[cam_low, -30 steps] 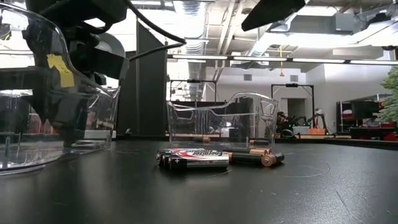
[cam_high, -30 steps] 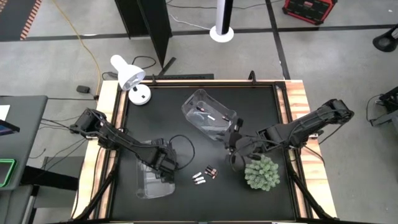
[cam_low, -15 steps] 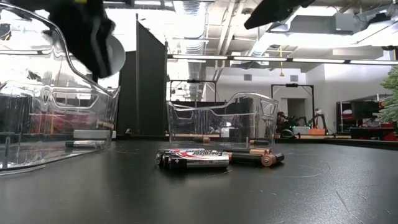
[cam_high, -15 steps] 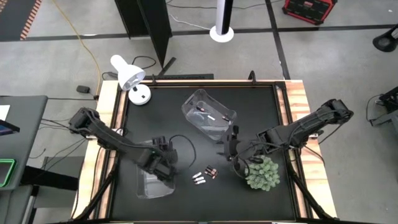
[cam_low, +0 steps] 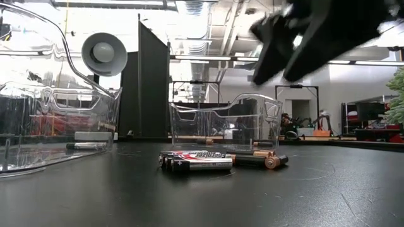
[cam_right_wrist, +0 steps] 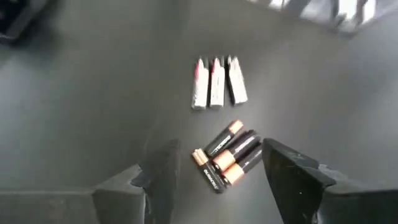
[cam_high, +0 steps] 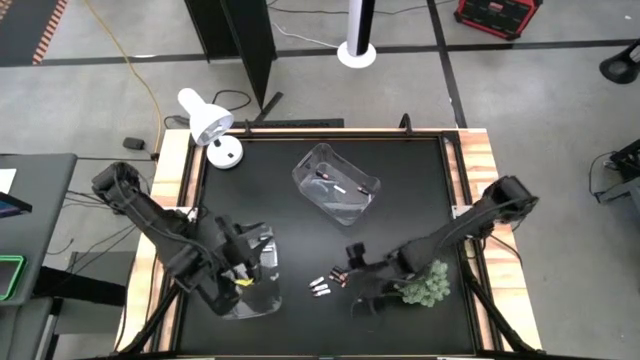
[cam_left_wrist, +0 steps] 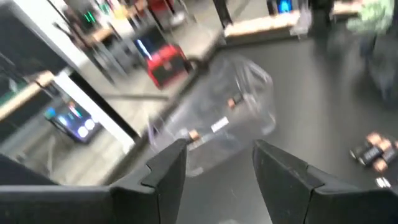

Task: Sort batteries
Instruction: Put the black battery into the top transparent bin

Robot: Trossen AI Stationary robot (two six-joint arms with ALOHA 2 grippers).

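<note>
While some batteries already lie in both clear bins, seven loose batteries point(cam_high: 328, 283) remain on the mat beside the plant point(cam_high: 427, 284); the right gripper point(cam_high: 362, 290) hovers there, empty and spread wide.

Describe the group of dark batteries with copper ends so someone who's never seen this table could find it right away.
Start at the black table and find the small green plant near its front right. Left of it, on bare tabletop, lie two little clusters of batteries. The dark batteries are the cluster nearer the plant, copper-tipped, while the neighbouring silvery batteries are silver-white with red markings.
</note>
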